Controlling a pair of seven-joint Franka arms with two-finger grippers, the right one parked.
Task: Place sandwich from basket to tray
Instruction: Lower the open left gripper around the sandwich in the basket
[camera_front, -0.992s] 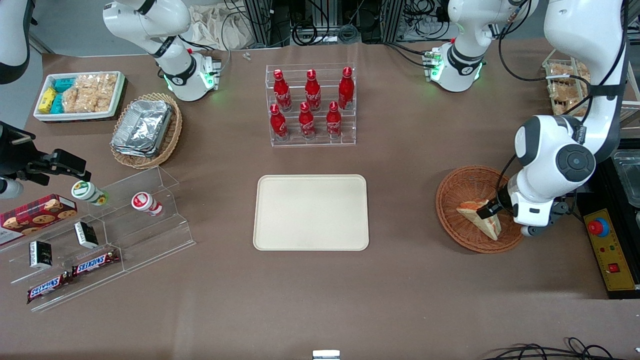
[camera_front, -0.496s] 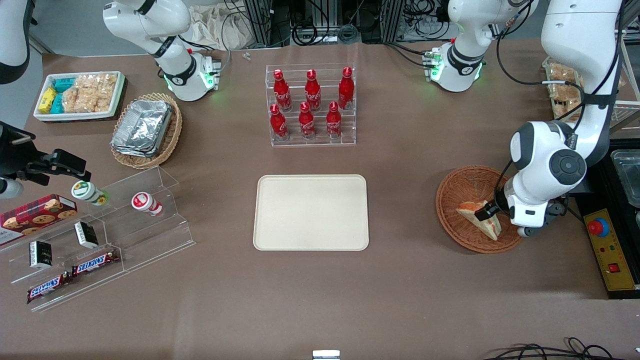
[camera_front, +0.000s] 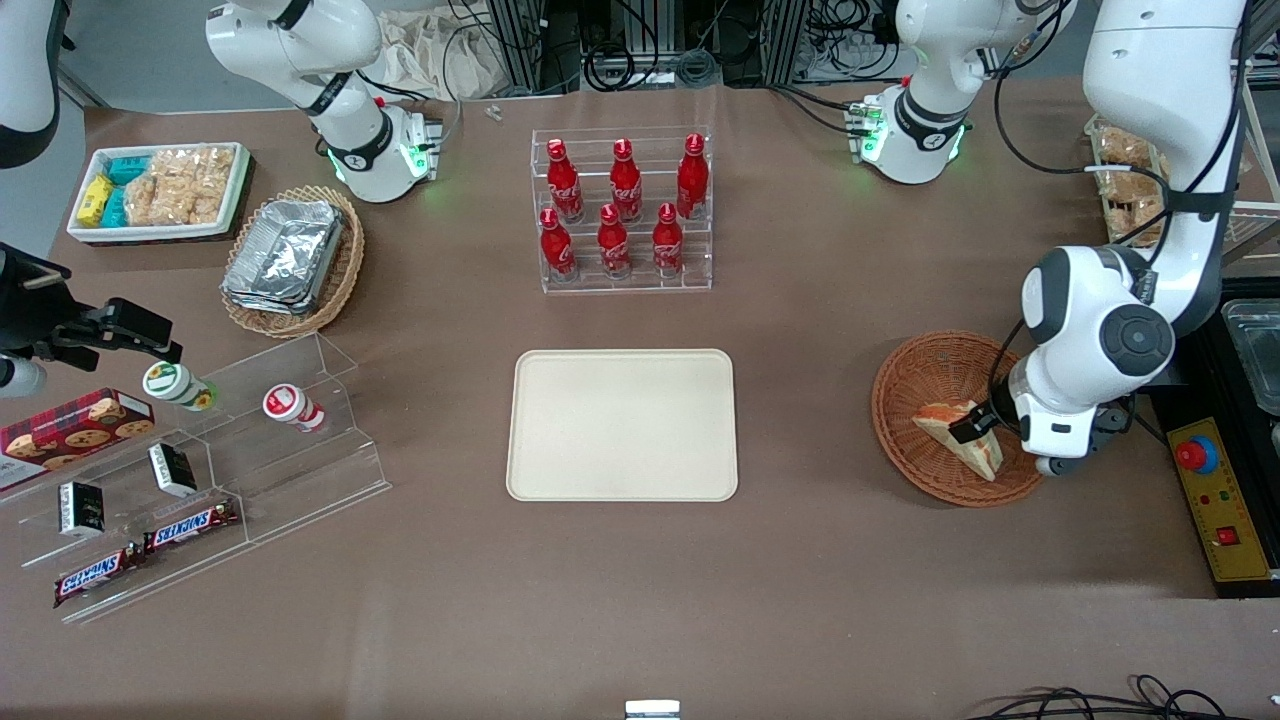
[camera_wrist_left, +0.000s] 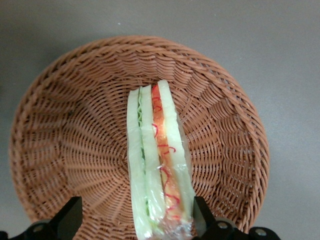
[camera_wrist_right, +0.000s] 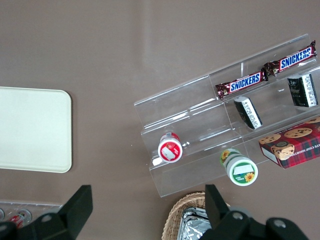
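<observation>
above the basket (camera_front: 925, 372), the claw (camera_wrist_left: 137, 220) spreads open over the sandwich (camera_wrist_left: 156, 165), neither finger pressing its edges. wicker rim rings it closely. tray (camera_front: 622, 424) lies at nine o'clock over bare surface (camera_front: 810, 400).

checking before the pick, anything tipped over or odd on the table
Two small cups stand upright on the clear stepped stand. The gripper is open above the sandwich in the basket.

Layered sandwich (camera_wrist_left: 159, 165) on edge in wicker basket (camera_wrist_left: 65, 125), beige tray (camera_front: 622, 424) bare
</observation>
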